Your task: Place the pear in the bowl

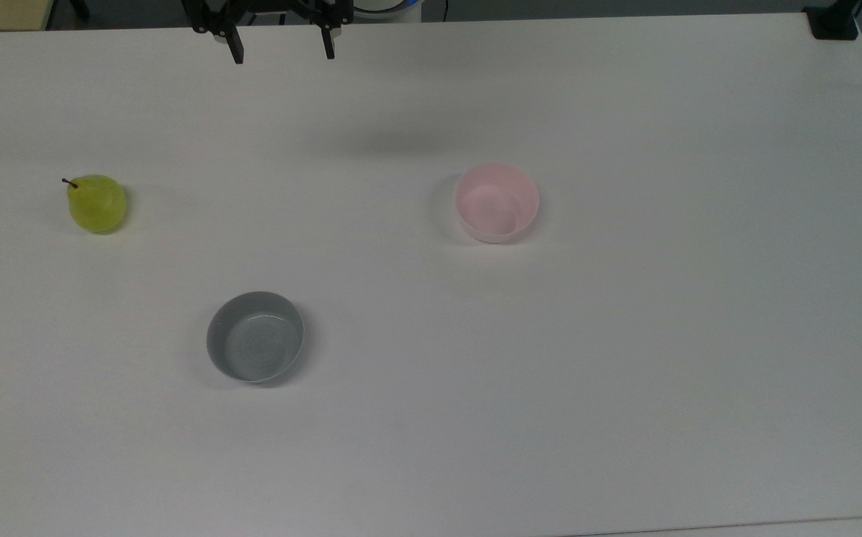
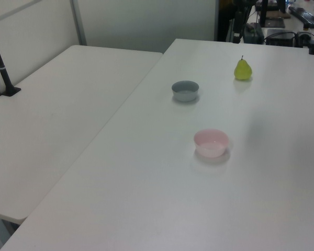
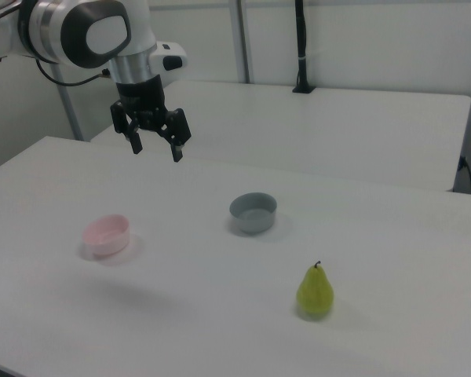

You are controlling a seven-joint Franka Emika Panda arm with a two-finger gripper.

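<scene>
I see the pincer (image 3: 155,148) hanging high above the white bench (image 1: 625,373), released, its two dark fingers (image 1: 236,46) spread wide and gripping nothing. The pear (image 1: 96,203) stands upright on the bench at the top view's left, stem up, well apart from both bowls. The pink bowl (image 1: 496,202) sits right of centre in the top view, with nothing in it. The grey bowl (image 1: 255,336) rests nearer the top view's lower edge, between pear and pink bowl. In the right view the pear stands nearest the camera.
</scene>
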